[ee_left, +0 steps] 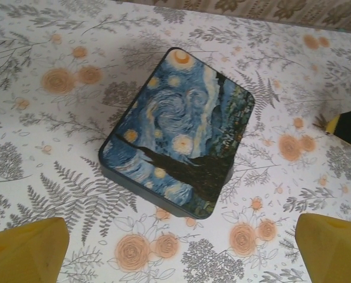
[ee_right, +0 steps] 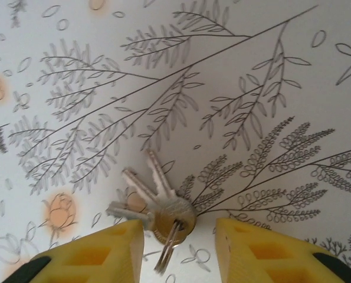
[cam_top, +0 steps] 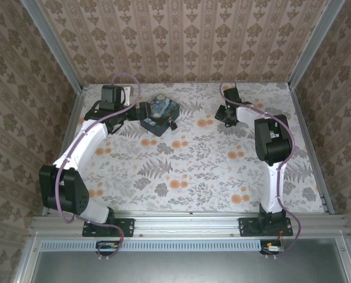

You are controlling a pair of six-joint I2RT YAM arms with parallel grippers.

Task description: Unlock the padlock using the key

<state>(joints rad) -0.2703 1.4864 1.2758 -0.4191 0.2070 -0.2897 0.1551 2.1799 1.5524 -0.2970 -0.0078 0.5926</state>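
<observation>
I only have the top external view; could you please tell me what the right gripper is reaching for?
Observer: A bunch of keys, lying flat on the table between the right gripper's fingertips.
Operator: Are they clamped?
Observer: No; a gap shows between the keys and one yellow finger.
Operator: And the left gripper?
Observer: Wide open, with the closed blue-print box on the table ahead of it.

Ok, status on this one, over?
Left gripper open, facing the Starry Night print box. Right gripper closing, astride the key bunch lying on the table. Nothing blocking it.
</observation>
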